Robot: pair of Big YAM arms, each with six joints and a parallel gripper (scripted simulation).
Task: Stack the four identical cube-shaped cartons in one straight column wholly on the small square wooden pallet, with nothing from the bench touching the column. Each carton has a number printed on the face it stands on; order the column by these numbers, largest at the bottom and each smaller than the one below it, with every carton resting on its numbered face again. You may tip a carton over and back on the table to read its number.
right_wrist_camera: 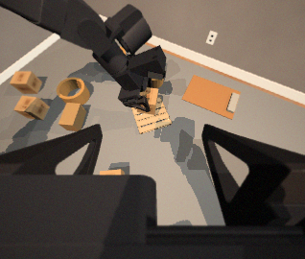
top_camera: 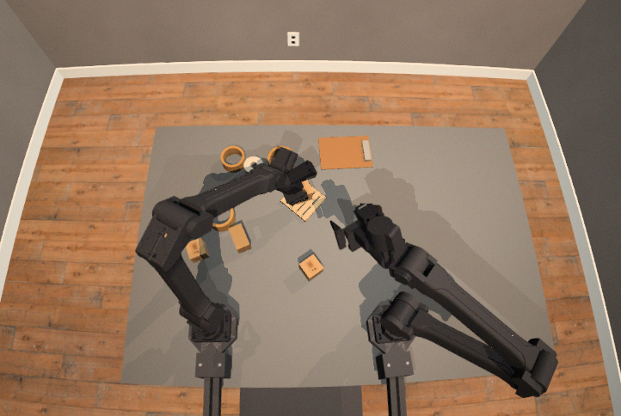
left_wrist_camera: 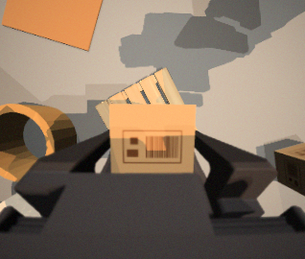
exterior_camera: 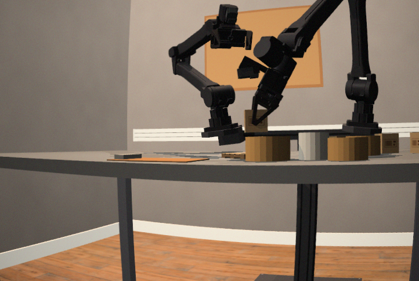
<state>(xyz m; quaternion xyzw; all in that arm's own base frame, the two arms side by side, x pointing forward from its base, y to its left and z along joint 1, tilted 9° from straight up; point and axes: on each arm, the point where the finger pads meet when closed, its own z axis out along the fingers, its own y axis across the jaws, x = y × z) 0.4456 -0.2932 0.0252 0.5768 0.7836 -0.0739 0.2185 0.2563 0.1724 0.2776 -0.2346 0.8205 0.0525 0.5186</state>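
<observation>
The left gripper (top_camera: pixel 299 194) (exterior_camera: pixel 256 120) (left_wrist_camera: pixel 152 129) (right_wrist_camera: pixel 150 103) had its fingers partway apart and was pinching a carton (exterior_camera: pixel 256 116) (left_wrist_camera: pixel 152 139) (right_wrist_camera: pixel 152 101) from both sides. The carton was off the table, up above the wooden pallet (top_camera: pixel 314 206) (exterior_camera: pixel 233 155) (left_wrist_camera: pixel 164 88) (right_wrist_camera: pixel 154 125), with open space between them in the outside view. A printed label with a barcode faced the left wrist camera; the underside could not be read.

The right gripper (top_camera: pixel 346 228) (exterior_camera: pixel 248 40) (right_wrist_camera: pixel 152 129) was spread wide, with nothing between its fingers. It hung over the table, apart from the pallet and the left gripper.

No carton stood on the pallet. One carton (top_camera: pixel 311 266) (left_wrist_camera: pixel 300 170) (right_wrist_camera: pixel 111 173) sat on the table on the arms' side of the pallet. Two more, a nearer carton (top_camera: pixel 196 249) (right_wrist_camera: pixel 30 106) and a farther carton (right_wrist_camera: pixel 25 82), were out toward the table's left side, close to each other; the top view did not show the farther one under the left arm. A plain box (top_camera: pixel 240 237) (right_wrist_camera: pixel 72 116) lay beside a tape ring (top_camera: pixel 231 221) (right_wrist_camera: pixel 73 100). Past the pallet lay an orange clipboard (top_camera: pixel 341 153) (exterior_camera: pixel 157 159) (left_wrist_camera: pixel 52 21) (right_wrist_camera: pixel 205 96), apart from it. A white roll (top_camera: pixel 249 163) (exterior_camera: pixel 313 146) stood between two other tape rings.
</observation>
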